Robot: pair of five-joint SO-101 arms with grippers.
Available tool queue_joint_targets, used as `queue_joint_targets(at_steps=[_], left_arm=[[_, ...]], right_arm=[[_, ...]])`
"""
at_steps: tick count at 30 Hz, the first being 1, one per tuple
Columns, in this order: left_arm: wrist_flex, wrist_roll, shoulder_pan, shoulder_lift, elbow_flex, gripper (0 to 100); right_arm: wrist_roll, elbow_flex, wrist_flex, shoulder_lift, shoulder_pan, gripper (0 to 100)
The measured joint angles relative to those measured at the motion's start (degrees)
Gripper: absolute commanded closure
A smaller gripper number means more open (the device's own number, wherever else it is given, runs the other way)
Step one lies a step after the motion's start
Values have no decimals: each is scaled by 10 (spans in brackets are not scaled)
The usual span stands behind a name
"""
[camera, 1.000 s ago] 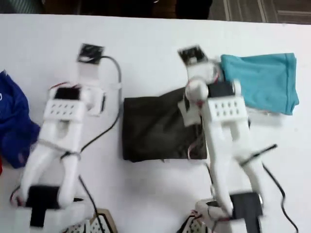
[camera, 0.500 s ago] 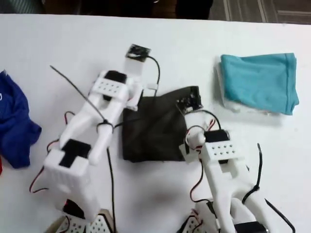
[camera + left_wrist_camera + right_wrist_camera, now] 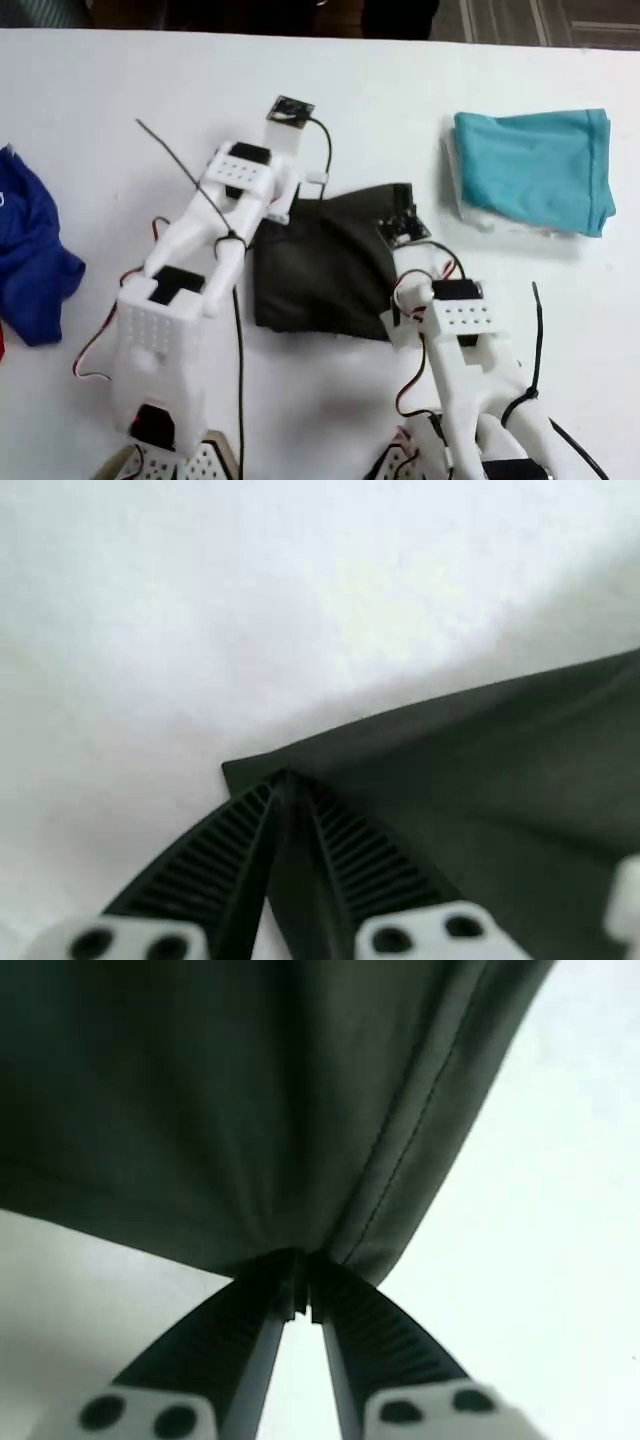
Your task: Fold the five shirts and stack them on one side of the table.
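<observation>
Prob mid-fold, dark cloth shirt (image 3: 320,270): L gripper (image 3: 285,780) pinches 11 o'clock corner, R gripper (image 3: 302,1265) 5 o'clock corner. Next needs sync'd lift.

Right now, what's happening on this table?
Both arms are on the dark shirt mid-table. The left tool is shut on one far corner, the right tool on the shirt's near right corner. A folded teal shirt lies at the far right of the table; a crumpled blue shirt sits at the left edge.
</observation>
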Motion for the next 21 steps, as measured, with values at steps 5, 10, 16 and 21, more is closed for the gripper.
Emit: queue_joint_targets(at_steps=[5,10,16,21], left_arm=[[37,-1,-13,0,-20,975],[96,-2,-18,0,-52,975],[165,-2,-19,-57,-46,975],[180,-2,-19,-189,71,975]], right_arm=[[22,6,3,-8,0,979],[24,-38,27,-8,0,979],[24,-178,107,-8,0,979],[4,-261,118,-8,0,979]])
